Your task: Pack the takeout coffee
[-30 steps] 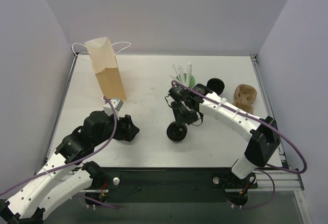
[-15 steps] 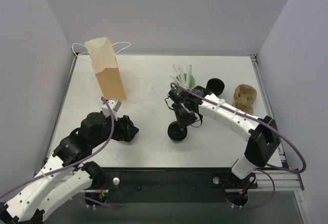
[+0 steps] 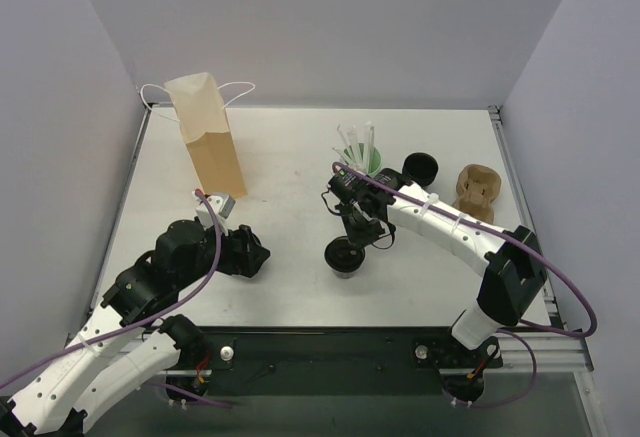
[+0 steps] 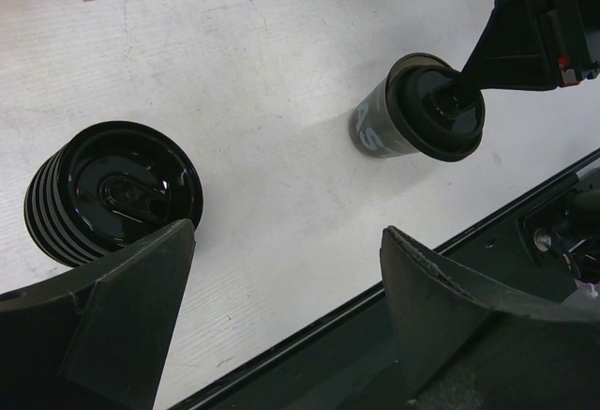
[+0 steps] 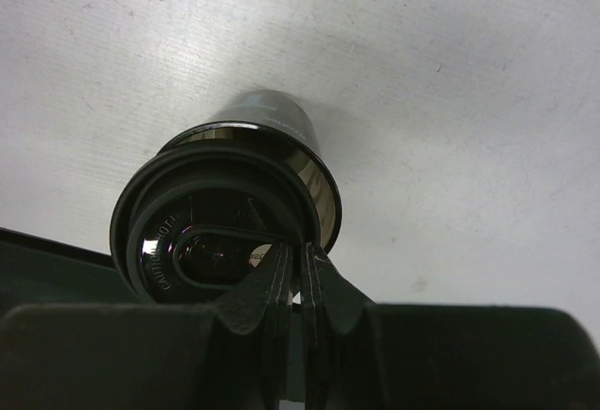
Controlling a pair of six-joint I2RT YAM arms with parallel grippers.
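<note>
Far-left rear, bag [image 3: 207, 137]: stood upright, well apart from coffee.
Left gripper [image 4: 288, 234]: fingers wide, empty; held low, facing right toward coffee.
Coffee [image 3: 344, 254]: front of mid-table; long axis near vertical, slight tilt not ruled out.
Right gripper [image 5: 300, 262]: came down from above and right of coffee; fingers closed together at lid's near rim; true pinch not resolved.
Nearer arm: right, touching lid.

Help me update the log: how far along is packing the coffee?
Not yet done: the lid sits askew on the takeout coffee. In hand: the right claw, shut, touches that lid. Remaining: it stands on the table, outside the upright paper bag.
</note>
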